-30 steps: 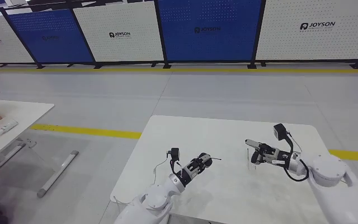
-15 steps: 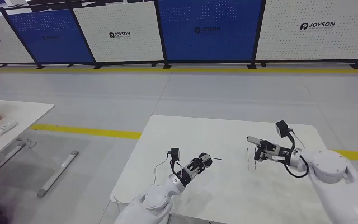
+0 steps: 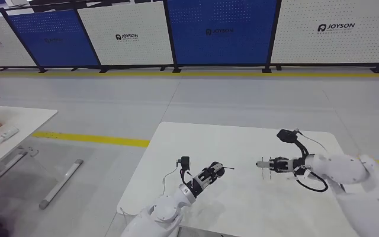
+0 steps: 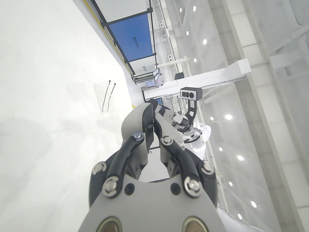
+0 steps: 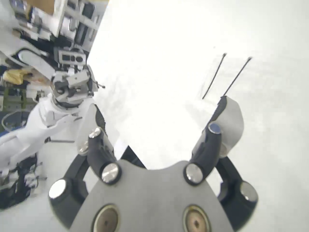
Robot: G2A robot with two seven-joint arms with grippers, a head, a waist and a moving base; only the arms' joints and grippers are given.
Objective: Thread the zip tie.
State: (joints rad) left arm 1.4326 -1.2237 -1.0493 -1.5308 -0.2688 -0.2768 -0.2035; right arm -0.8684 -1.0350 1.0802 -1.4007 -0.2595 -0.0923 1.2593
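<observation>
On the flat white table [image 3: 195, 142] the left gripper [image 3: 214, 170] sits near the robot's side, well apart from the right gripper [image 3: 262, 164], with bare tabletop between them. The left gripper [image 4: 151, 112] has its jaws pressed together, and in the right wrist view they pinch a thin black plastic zip tie [image 5: 100, 85]. In the top view a short length of that tie [image 3: 228, 168] sticks out from the fingertips toward the right arm, roughly level and off the table surface. The right gripper [image 5: 160, 107] has its jaws spread wide with nothing between them, pointing back toward the left arm. Just beyond it, two loose black zip ties [image 5: 214, 76] lie flat on the table, side by side and nearly parallel, not touching each other, their small square heads at the ends farther from the gripper. The tail end of one of them comes right up to one fingertip [image 5: 223, 105] of the right gripper; whether they touch cannot be told. The left wrist view shows the same two loose ties [image 4: 105, 96] lying farther off on the white surface, beyond the closed fingers and near the table's edge.
</observation>
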